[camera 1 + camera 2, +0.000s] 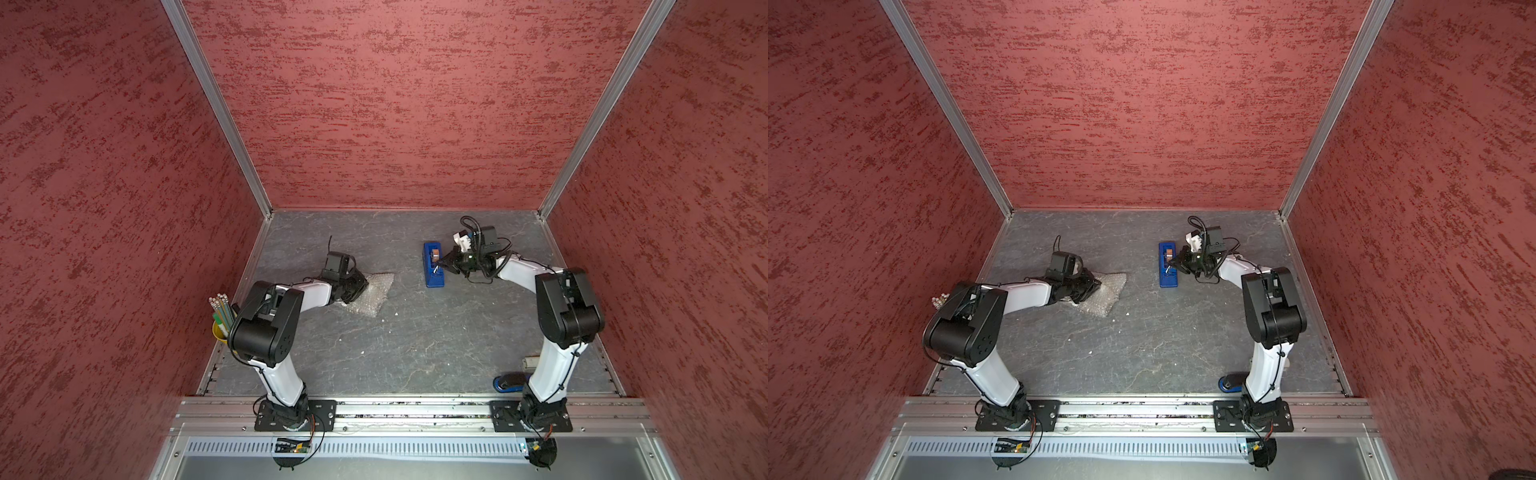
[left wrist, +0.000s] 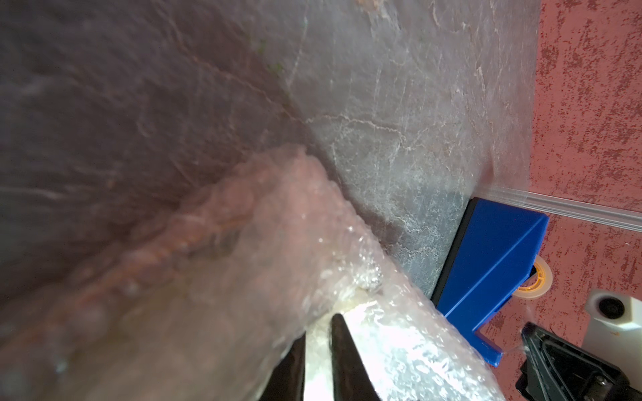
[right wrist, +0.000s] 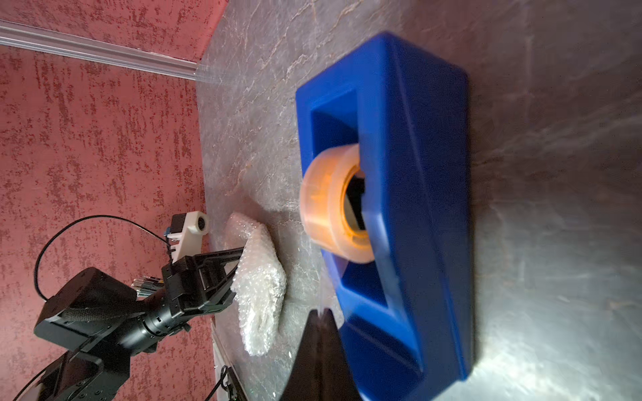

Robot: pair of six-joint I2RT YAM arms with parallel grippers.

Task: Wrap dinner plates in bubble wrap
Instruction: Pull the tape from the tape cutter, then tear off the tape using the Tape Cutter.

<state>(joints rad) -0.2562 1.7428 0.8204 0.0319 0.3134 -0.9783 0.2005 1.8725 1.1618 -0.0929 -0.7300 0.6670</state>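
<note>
the bubble wrap point(image 1: 372, 293) lies bundled on the left half of the grey table point(image 1: 415, 345), well apart from the blue tape dispenser point(image 1: 429, 252). the left gripper point(image 2: 319, 330) sits on the bundle's edge, its jaws pinching a fold of the wrap. the right gripper point(image 3: 320, 314) sits just beside the dispenser, jaws pressed together; whether tape lies between them cannot be told.

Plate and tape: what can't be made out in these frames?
- Plate: unseen in every view; the folded bubble wrap may cover it.
- Tape end: in the right wrist view, too clear and blurred to tell whether the shut right gripper pinches it.
- Blue object by the right arm's base: mostly hidden by the arm in both top views.
</note>
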